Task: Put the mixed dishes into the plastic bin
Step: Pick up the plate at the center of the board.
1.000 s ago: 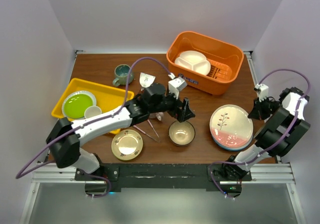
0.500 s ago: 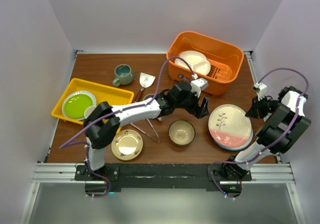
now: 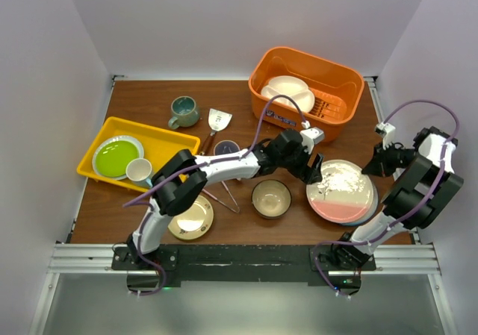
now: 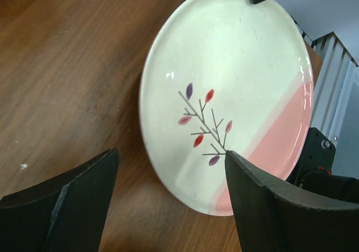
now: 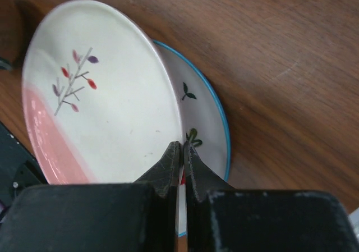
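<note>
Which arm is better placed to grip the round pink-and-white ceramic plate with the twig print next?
Left, probably. The left gripper stands open astride the rim of the pink-and-white plate; the right gripper is shut, its tips holding the opposite edge.

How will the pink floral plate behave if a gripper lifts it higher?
Probably stiff and fragile: the pink floral plate looks like glazed ceramic. Its glossy rim may slip. The right gripper holds it by the edge above a blue-rimmed plate, so pushing may slide it.
</note>
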Robot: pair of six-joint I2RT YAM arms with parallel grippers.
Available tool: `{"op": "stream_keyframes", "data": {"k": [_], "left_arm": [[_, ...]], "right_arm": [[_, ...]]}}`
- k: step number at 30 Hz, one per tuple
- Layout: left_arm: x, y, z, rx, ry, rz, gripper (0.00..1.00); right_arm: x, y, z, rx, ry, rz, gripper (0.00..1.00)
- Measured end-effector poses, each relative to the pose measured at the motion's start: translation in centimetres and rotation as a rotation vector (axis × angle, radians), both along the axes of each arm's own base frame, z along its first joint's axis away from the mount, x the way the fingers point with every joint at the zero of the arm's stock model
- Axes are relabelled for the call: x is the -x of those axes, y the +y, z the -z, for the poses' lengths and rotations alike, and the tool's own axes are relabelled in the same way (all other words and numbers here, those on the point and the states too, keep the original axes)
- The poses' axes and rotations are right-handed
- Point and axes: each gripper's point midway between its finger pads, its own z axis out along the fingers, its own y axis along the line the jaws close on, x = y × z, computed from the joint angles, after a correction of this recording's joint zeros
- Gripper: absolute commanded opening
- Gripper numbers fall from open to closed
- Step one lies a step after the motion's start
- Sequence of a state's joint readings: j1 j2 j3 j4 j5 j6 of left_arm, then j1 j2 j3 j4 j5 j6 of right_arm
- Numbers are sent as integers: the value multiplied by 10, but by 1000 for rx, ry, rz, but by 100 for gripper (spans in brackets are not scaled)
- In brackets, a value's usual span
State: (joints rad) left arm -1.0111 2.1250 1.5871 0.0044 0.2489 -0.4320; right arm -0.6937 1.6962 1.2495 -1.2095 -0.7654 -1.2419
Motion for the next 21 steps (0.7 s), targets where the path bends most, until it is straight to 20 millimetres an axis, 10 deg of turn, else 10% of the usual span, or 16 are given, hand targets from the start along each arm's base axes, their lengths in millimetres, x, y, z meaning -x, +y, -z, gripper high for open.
{"op": "stream_keyframes", "data": {"k": [21], "left_arm": [[24, -10, 38, -55, 117, 85, 72]], "right_arm": [[1, 10, 6, -47, 51, 3, 0]]}}
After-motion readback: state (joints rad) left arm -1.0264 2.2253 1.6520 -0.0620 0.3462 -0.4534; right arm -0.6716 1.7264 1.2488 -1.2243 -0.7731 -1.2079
